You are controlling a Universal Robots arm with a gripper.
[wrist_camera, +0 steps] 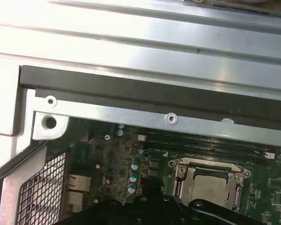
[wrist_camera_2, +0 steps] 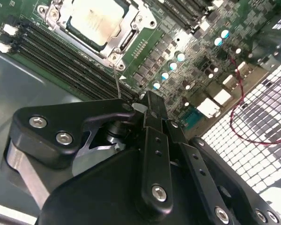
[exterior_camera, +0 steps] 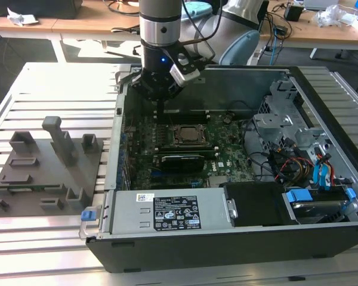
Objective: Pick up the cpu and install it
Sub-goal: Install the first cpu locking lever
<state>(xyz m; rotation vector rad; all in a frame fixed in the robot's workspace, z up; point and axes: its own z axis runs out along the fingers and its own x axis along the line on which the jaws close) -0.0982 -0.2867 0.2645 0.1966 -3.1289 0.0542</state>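
On the exterior view's left, a grey rack [exterior_camera: 45, 170] of holders sits on the slatted table [exterior_camera: 59, 77], at about nine o'clock from the case [exterior_camera: 227, 238]. Moving right, the arm [exterior_camera: 161, 30] comes down from twelve o'clock over the open case, and the gripper [exterior_camera: 160, 113] hangs just above the motherboard [exterior_camera: 227, 158], near the case's back wall. The fingers [wrist_camera_2: 147, 110] look pressed together to a narrow tip in the second wrist view, and nothing shows between them. Right of the gripper, at roughly four o'clock from it in the exterior view, the cpu [exterior_camera: 188, 133] is sitting in its socket [exterior_camera: 187, 136], silvery top up, framed by the metal bracket. In the second wrist view the cpu [wrist_camera_2: 94, 19] lies flat inside the socket [wrist_camera_2: 126, 35], at about eleven o'clock from the fingertips and clear of them, with black memory slots [wrist_camera_2: 61, 61] between. The first wrist view catches the cpu [wrist_camera: 210, 183] in its frame too, under the case's grey rim [wrist_camera: 145, 115]. Further right in the exterior view, a black card [exterior_camera: 180, 161] lies at six o'clock from the socket, then come the drive cage [exterior_camera: 286, 119] and tangled cables [exterior_camera: 298, 167] at three o'clock.
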